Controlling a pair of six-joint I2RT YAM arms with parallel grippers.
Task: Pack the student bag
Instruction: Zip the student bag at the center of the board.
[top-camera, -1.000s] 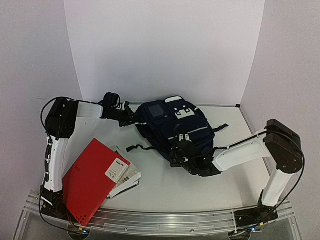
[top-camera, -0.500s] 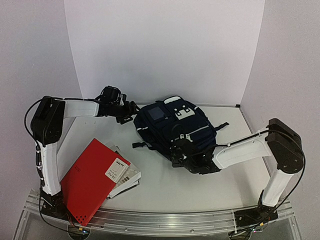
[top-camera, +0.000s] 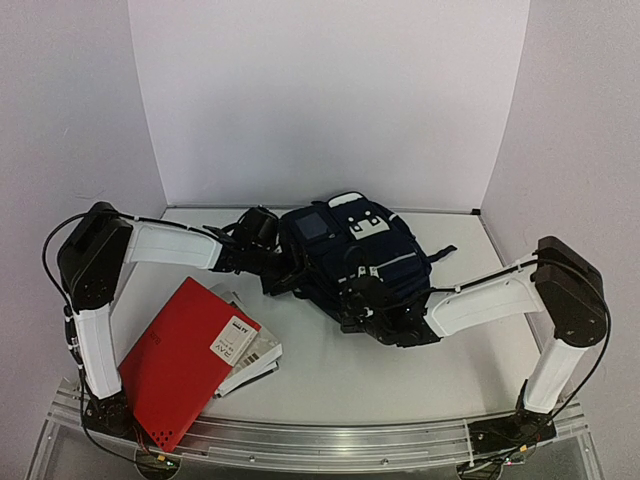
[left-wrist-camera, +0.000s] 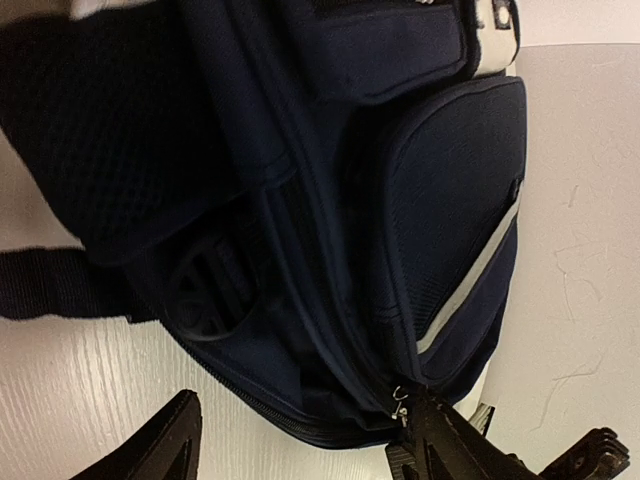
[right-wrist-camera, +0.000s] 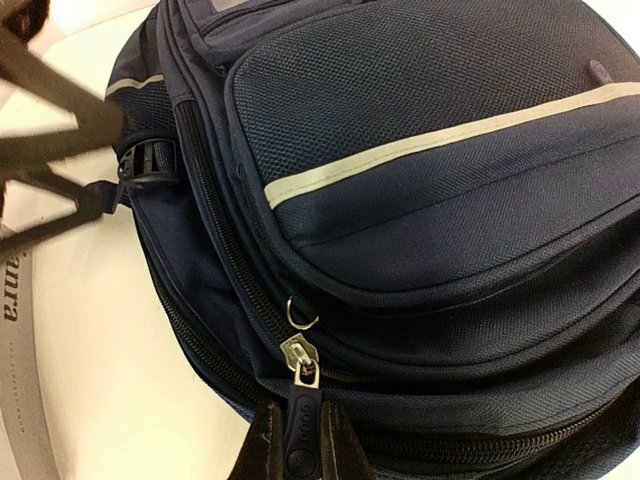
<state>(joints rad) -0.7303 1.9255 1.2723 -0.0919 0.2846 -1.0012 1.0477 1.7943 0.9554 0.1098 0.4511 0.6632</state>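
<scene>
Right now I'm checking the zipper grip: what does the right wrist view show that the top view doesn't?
Only the right wrist view: the right gripper pinching the zipper pull. Only the top view: the red book lying by the left arm. Both: the student bag, with the open left gripper at its side.

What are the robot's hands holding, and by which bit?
The right gripper pinches the student bag by its zipper pull. The left gripper is open, holding nothing.
</scene>
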